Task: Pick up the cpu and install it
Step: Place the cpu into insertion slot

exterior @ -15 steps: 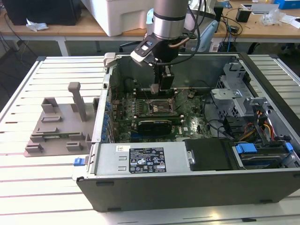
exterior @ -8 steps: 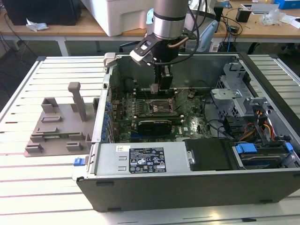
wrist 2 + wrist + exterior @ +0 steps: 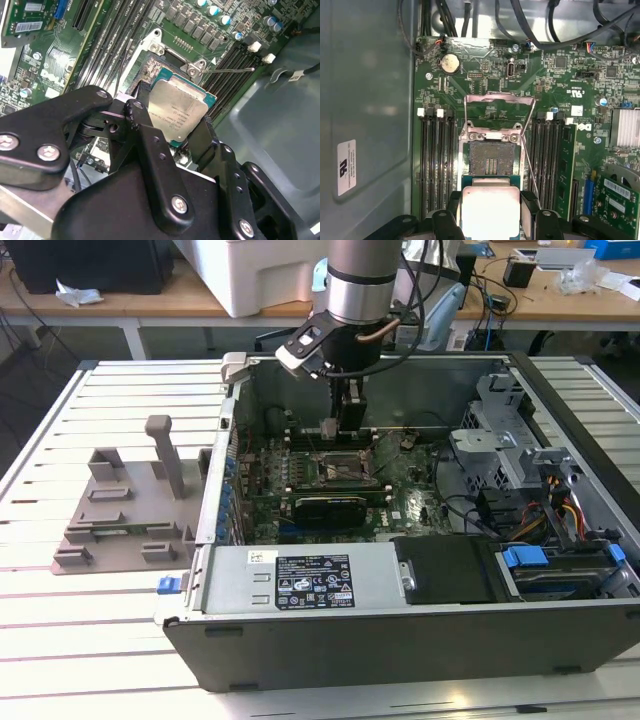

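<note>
I have the gripper (image 3: 342, 423), upper centre of the exterior view, clamped on two opposite edges of the cpu (image 3: 490, 210), close to the open socket (image 3: 491, 159), not yet seated. I judge it light, rigid, smooth-topped and fragile underneath. Grip it by the edges only.

Gripper (image 3: 345, 424) low inside open computer case (image 3: 400, 645), above motherboard socket (image 3: 336, 468); grey tray (image 3: 100, 527) outside, exterior view's left.
</note>
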`<state>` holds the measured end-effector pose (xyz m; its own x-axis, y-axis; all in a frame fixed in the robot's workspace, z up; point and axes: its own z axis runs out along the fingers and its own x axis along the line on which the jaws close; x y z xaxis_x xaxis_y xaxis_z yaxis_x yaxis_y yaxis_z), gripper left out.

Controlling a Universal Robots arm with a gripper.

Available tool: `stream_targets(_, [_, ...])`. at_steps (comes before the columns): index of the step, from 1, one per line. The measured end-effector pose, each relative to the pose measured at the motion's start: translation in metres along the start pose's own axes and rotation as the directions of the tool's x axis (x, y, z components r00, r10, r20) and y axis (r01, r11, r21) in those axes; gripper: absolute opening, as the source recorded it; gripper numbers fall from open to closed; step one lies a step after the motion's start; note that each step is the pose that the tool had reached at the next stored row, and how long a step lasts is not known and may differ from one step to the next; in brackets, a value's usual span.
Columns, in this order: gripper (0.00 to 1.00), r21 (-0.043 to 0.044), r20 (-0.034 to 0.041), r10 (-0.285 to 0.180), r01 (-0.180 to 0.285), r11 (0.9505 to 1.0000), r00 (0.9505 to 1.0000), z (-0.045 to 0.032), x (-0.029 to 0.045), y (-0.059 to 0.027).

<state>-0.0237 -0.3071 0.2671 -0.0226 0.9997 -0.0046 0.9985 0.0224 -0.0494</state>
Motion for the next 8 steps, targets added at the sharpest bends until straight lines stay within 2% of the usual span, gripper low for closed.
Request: stream_targets(8, [0.55,0.0004,-0.0028,0.058,-0.058,0.9983,0.9983,0.0,0.0,0.0])
